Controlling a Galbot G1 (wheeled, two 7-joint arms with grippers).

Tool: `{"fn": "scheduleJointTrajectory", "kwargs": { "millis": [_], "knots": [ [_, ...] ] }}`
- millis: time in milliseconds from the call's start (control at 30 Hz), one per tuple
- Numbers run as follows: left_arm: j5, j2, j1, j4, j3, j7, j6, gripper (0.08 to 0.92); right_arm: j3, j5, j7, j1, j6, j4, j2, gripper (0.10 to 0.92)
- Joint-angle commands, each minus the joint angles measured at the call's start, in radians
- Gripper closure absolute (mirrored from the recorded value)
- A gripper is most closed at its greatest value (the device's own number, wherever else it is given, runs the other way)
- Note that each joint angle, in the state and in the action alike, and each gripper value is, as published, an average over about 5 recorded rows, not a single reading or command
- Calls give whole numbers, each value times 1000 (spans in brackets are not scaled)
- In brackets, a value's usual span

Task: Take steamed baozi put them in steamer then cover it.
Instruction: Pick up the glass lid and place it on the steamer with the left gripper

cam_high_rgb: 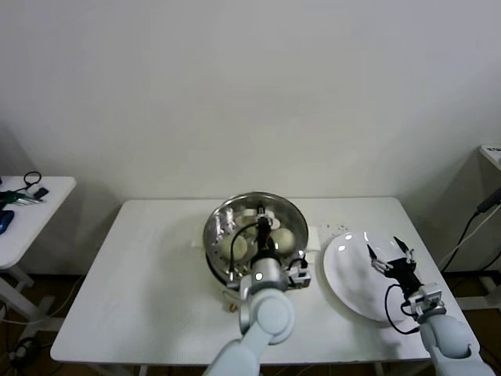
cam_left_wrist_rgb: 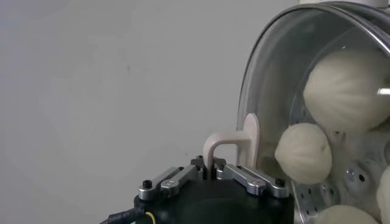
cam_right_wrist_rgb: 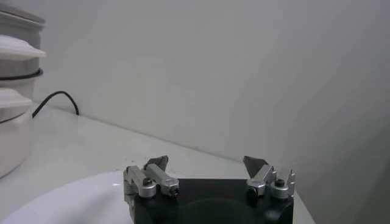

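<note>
**Glass cover held by its handle over the loaded steamer**

The left gripper (cam_left_wrist_rgb: 213, 172) is closed tight on the cream-white loop handle (cam_left_wrist_rgb: 234, 143) of the round clear glass cover with a thin metal rim (cam_left_wrist_rgb: 268, 91). In the head view the cover (cam_high_rgb: 254, 223) sits over the large shiny stainless-steel steamer basket (cam_high_rgb: 215, 235) near the middle of the white desk (cam_high_rgb: 141, 282); whether its rim is fully seated all round cannot be told. Through the glass, several smooth off-white steamed baozi (cam_left_wrist_rgb: 303, 153) lie on the perforated floor.

The right gripper (cam_high_rgb: 391, 252) hovers with its fingers spread wide and empty above the flat white round plate (cam_high_rgb: 348, 274), well apart from the steamer.

Handling, as a judgement: the cover is rigid, fairly heavy for its thin handle, and breakable, so it wants a gentle, level set-down rather than a drop. Glass and rim offer nothing to pinch; the centre handle is the only sound hold, and a grip across its narrow loop lets the lid swing if tilted. The buns are soft, light and easily dented, best left untouched beneath it.
</note>
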State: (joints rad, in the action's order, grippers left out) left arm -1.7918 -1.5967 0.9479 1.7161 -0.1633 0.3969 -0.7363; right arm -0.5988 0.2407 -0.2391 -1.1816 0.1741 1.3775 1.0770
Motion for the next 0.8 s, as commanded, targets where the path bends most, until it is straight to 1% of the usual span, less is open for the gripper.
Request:
{"fn": "scheduleJointTrajectory", "kwargs": {
  "millis": [33,800],
  "knots": [
    [-2,-1,3,-12,3,0,-49,843,0,-4,0,2,1,-2,1,203],
    [32,8,10,-21,7,-32,-49,843,6,-21,-3,11,4,-3,6,203]
  ]
}}
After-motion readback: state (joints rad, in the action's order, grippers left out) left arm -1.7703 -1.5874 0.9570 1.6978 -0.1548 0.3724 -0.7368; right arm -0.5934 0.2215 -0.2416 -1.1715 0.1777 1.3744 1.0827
